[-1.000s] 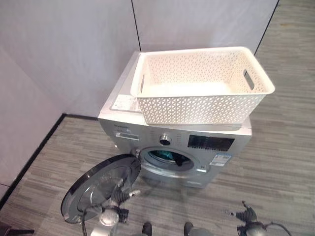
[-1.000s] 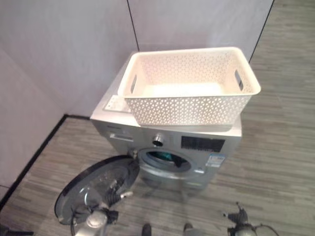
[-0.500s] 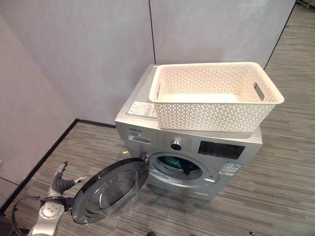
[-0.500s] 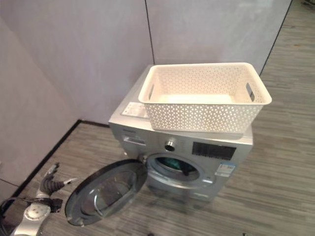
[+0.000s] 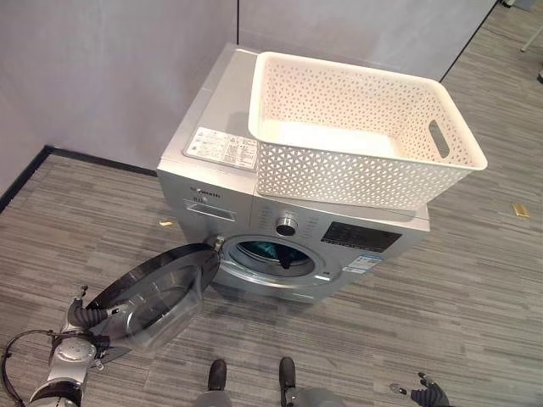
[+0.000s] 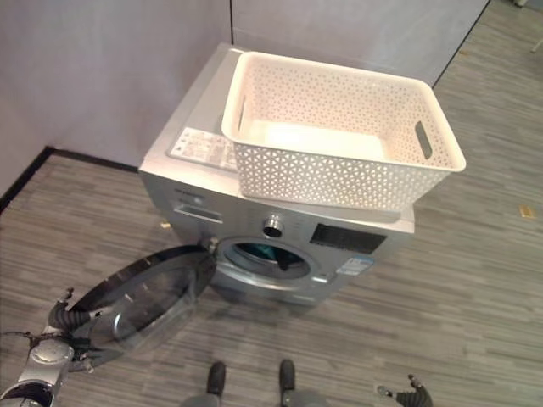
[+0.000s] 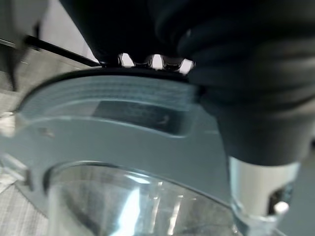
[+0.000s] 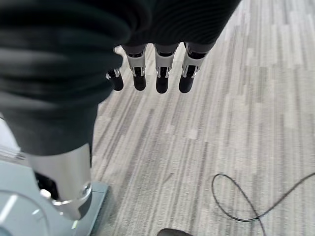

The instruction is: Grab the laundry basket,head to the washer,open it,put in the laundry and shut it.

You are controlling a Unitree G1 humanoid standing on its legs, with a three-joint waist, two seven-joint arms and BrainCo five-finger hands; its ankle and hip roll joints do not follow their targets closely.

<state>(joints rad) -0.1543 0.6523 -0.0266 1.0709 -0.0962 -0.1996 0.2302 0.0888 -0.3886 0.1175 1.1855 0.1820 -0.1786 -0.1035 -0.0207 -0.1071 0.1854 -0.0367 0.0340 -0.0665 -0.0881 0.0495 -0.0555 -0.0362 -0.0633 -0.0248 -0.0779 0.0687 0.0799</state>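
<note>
The left hand, fingers hidden behind the open washer door's outer left edge, is nearer; the right hand hangs relaxed, well apart.

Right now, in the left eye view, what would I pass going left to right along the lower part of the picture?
The robot's left hand → the open round glass washer door → the silver washer's drum opening → the right hand.
</note>
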